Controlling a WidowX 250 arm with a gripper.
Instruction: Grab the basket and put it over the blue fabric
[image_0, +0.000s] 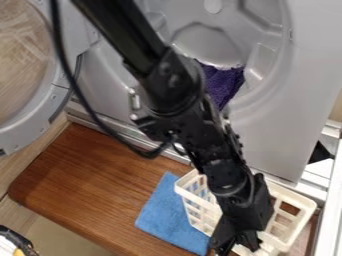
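The black robot arm (174, 85) entered at the top edge of the frame, left of center, and extended diagonally to the lower right. The gripper (235, 244) was located near the bottom edge, right of center, at the near side of the cream plastic basket (300, 210). Whether the gripper was open, closed or gripping the basket could not be determined. The basket, of slatted construction, was located at the lower right, with its left portion overlapping the right portion of the blue cloth (160, 212); blue showed through the left slats. The cloth lay flat on the brown wooden board (93, 185), from the lower center toward the bottom edge. The gray machine (267, 135) occupied the upper center and right, with a purple cloth (224, 85) inside its round opening. The round door (57, 107) stood open at the upper left. A black cable (77, 95) curved alongside the arm.
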